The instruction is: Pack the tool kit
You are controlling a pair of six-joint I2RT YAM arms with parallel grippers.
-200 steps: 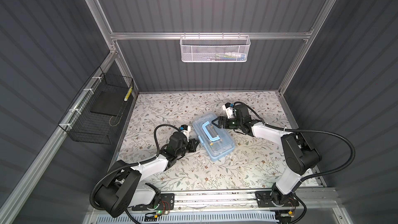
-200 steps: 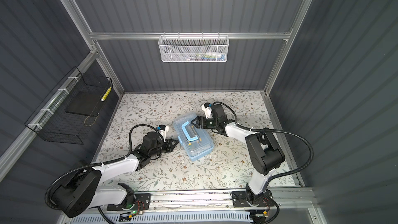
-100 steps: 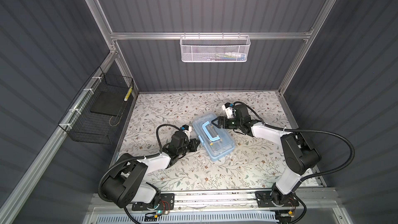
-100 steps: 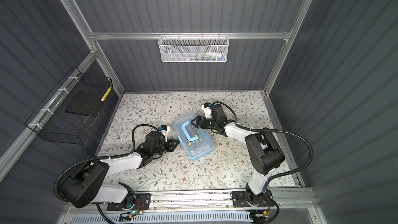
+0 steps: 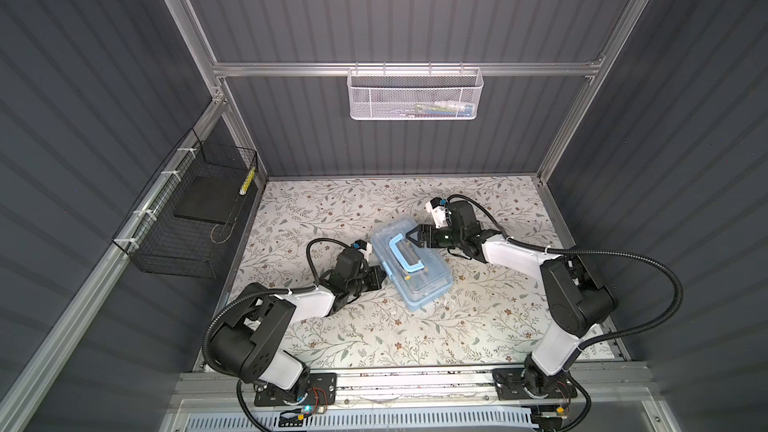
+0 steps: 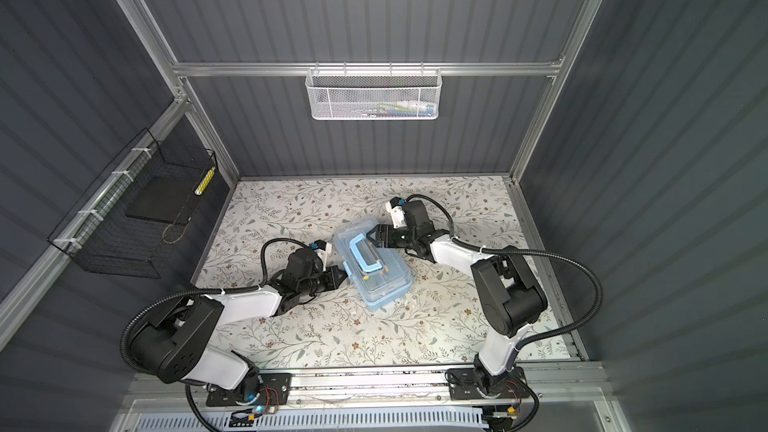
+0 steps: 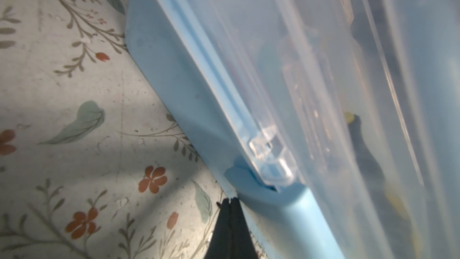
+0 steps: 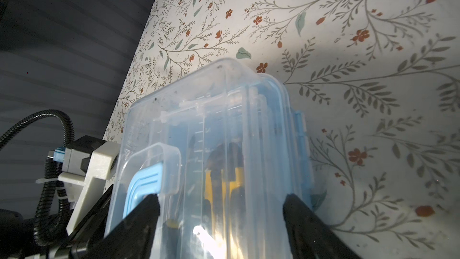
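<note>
The tool kit (image 5: 419, 280) (image 6: 384, 284), a light-blue box with a clear lid and a pale-blue handle (image 5: 401, 253), lies slantwise mid-table with its lid down. My left gripper (image 5: 383, 278) (image 6: 341, 277) is shut and empty. In the left wrist view its tip (image 7: 231, 199) touches the box's blue base (image 7: 174, 83) just below the lid's edge. My right gripper (image 5: 412, 238) (image 6: 372, 238) hangs open over the far end of the lid. In the right wrist view its fingers (image 8: 146, 210) stand wide apart above the lid (image 8: 224, 120). Yellow-and-black tools (image 8: 234, 178) show through it.
A white mesh basket (image 5: 415, 93) hangs on the back wall with small items inside. A black wire basket (image 5: 187, 218) on the left wall holds a black pad and a yellow stick. Grey walls close in three sides of the floral table (image 5: 478, 326).
My left arm's elbow and shoulder have swung up and inward while its shut gripper stays at the box's side. The right arm and the tool kit have not visibly moved.
</note>
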